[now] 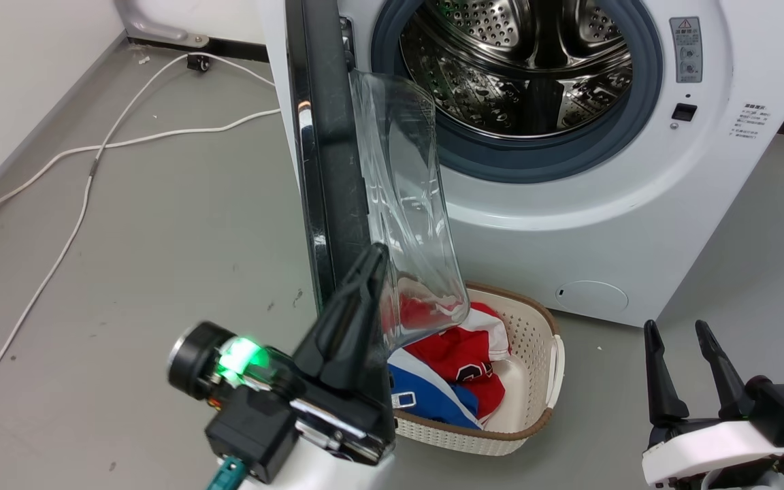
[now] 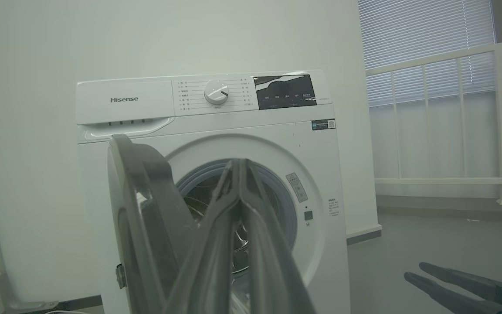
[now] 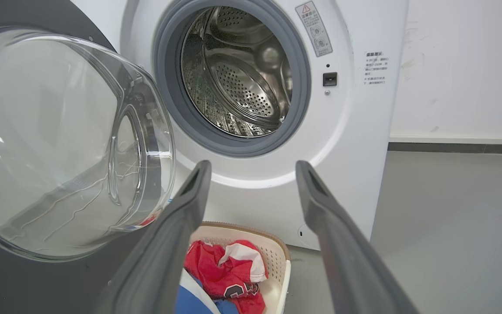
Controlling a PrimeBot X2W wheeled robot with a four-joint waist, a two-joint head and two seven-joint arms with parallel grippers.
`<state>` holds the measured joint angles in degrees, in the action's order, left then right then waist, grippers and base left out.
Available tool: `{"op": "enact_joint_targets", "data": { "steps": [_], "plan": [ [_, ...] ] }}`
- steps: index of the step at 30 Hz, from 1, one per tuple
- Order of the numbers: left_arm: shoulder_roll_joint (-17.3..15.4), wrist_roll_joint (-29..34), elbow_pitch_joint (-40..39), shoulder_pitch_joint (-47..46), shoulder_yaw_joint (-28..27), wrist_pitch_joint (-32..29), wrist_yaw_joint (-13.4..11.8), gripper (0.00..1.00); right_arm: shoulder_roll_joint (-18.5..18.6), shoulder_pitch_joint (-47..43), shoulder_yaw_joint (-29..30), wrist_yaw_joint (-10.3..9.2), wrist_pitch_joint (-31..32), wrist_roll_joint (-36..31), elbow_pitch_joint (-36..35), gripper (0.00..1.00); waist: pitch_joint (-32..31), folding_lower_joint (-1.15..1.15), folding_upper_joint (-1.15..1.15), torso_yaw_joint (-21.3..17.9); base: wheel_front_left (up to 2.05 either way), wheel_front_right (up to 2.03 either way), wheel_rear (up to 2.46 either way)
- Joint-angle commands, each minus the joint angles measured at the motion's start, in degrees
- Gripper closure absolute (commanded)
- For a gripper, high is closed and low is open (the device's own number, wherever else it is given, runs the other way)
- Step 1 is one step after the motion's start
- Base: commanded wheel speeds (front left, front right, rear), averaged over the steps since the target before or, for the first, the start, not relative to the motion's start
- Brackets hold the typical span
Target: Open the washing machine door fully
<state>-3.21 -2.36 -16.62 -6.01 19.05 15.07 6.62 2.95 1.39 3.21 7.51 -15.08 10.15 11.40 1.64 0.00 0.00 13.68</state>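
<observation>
1. Black and glossy, the washing machine door [image 1: 327,136] stands roughly square to the front of the washing machine [image 1: 569,238], at the machine's left side, with its glass bowl turned toward the drum opening. By my judgement it is about half swung and more travel remains
2. The left gripper [image 1: 376,257] has its fingers pressed together with nothing between them. They lie along the door's inner face, out in front of the machine, and I cannot tell whether they actually touch it
3. The right gripper [image 1: 676,331] is spread wide and empty, low before the machine's right corner
4. To push well, bear on the black rim rather than the slick glass, press away from the machine's drum, and follow the hinge's arc so the tips do not slip
5. The basket [image 1: 535,354] of clothes sits just in front of the machine, under the door, so sweep above it
</observation>
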Motion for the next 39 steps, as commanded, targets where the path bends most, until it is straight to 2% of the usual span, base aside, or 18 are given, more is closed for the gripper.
{"op": "enact_joint_targets", "data": {
  "steps": [1,7,17,39],
  "plan": [
    [-0.3,-1.9,2.2,1.9,2.7,0.2,0.5,1.0,-0.1,1.0,0.1,-0.04,-0.1,0.8,0.4,0.0,0.4,0.0,0.0,-0.1,0.0,0.0,0.0],
    [-0.5,-3.4,7.4,3.4,5.6,0.2,0.7,1.0,-0.1,1.1,0.2,-0.04,-0.1,1.3,0.4,0.0,1.0,0.0,0.0,0.0,0.0,0.0,0.0],
    [-1.9,-6.0,15.2,4.3,6.8,0.1,0.7,1.0,-0.1,1.6,0.1,-0.04,-0.1,1.6,1.1,0.0,1.6,0.0,0.0,1.0,0.0,0.0,0.0],
    [-1.3,-6.0,17.7,4.2,-0.8,0.0,0.7,1.0,-0.1,0.8,-0.7,-0.04,-0.1,0.9,2.4,0.0,2.0,0.0,0.0,9.3,0.0,0.0,0.0]
  ]
}}
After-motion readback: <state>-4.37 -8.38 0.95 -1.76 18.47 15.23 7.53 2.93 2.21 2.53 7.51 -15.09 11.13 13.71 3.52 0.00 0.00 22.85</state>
